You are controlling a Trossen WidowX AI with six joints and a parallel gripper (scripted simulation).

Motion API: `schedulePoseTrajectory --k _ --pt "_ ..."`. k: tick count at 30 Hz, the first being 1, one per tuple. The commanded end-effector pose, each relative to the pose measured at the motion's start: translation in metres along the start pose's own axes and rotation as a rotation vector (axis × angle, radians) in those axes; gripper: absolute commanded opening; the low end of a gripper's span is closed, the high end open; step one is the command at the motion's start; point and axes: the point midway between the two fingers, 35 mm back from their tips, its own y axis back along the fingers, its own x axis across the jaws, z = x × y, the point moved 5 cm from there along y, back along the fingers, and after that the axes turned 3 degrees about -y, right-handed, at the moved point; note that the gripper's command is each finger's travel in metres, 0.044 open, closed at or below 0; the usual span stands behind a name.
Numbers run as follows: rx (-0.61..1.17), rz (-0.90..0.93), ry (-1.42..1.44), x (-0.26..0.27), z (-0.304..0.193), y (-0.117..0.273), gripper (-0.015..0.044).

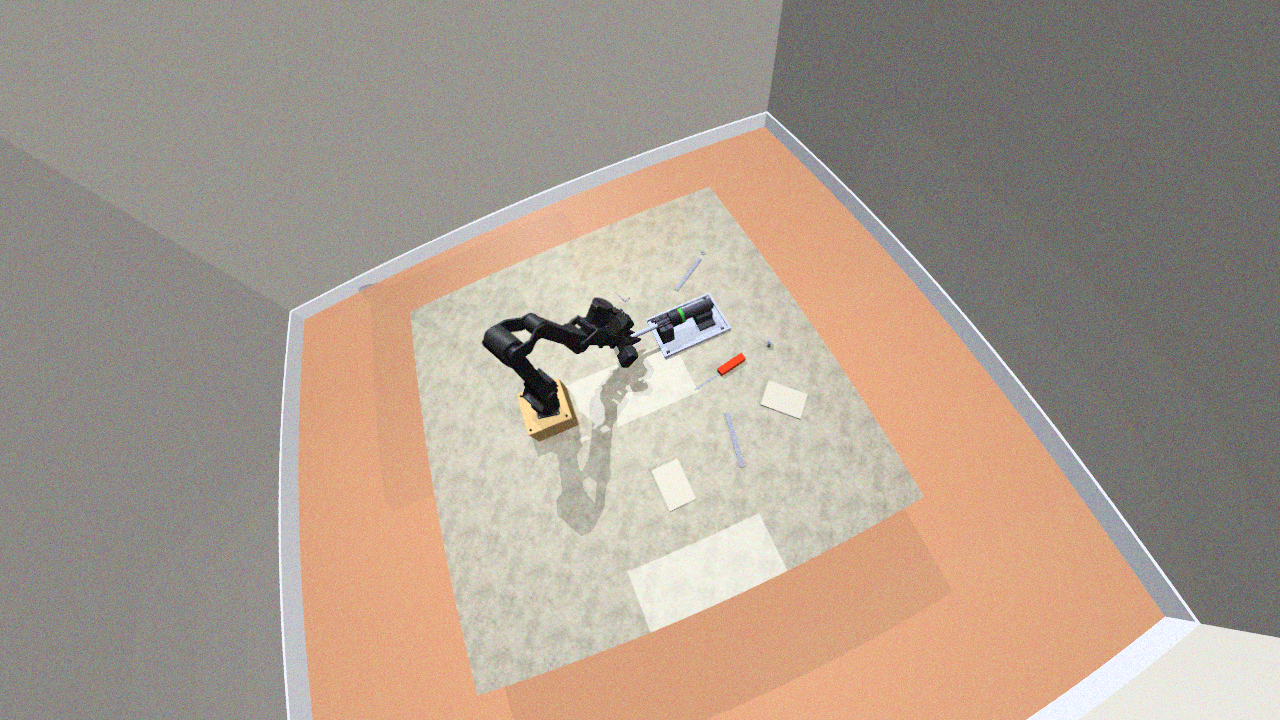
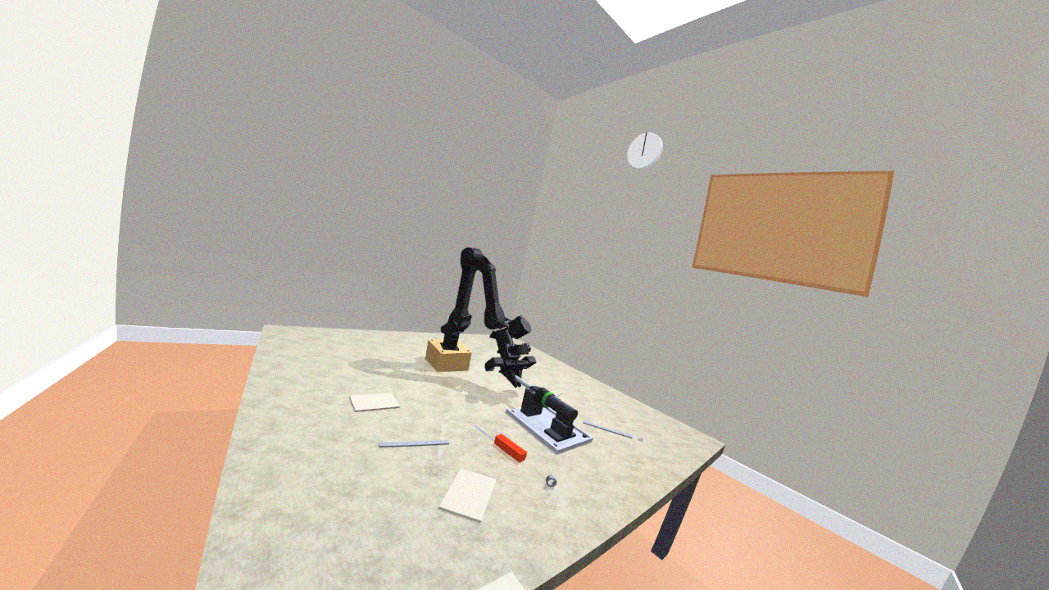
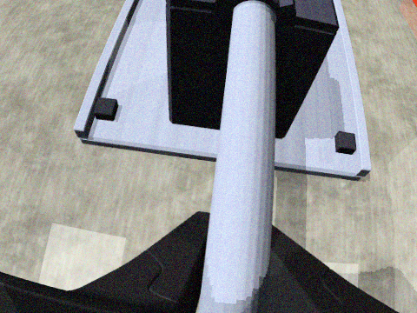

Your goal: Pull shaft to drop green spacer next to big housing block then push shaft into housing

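Observation:
My gripper (image 1: 633,337) (image 2: 517,380) (image 3: 228,229) is shut on the pale grey shaft (image 1: 647,331) (image 2: 524,383) (image 3: 249,130), which runs from the fingers into a black support block (image 1: 665,333) (image 2: 531,401) (image 3: 193,78). The green spacer (image 1: 682,315) (image 2: 547,398) is a bright ring in line with the shaft, raised above the pale base plate (image 1: 693,342) (image 2: 542,428) (image 3: 139,145). The dark cylindrical part (image 1: 700,308) (image 2: 564,408) lies just beyond it, on the big housing block's side. The wrist view does not show the green spacer. Any other spacers are too dark and small to tell apart.
A red-handled screwdriver (image 1: 731,364) (image 2: 510,447) lies beside the plate. A small metal ring (image 1: 768,344) (image 2: 551,481), a flat grey bar (image 1: 734,438) (image 2: 413,442), a thin rod (image 1: 688,274) (image 2: 607,429) and cream pads (image 1: 784,399) (image 2: 468,495) lie on the table around it.

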Motion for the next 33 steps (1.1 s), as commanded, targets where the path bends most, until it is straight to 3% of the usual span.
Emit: schedulePoseTrajectory --k 1,33 --pt "0.001 -0.003 -0.004 -0.0006 -0.0012 0.0007 0.0" --pt "0.001 -0.003 -0.004 -0.0007 -0.0036 0.003 0.0"
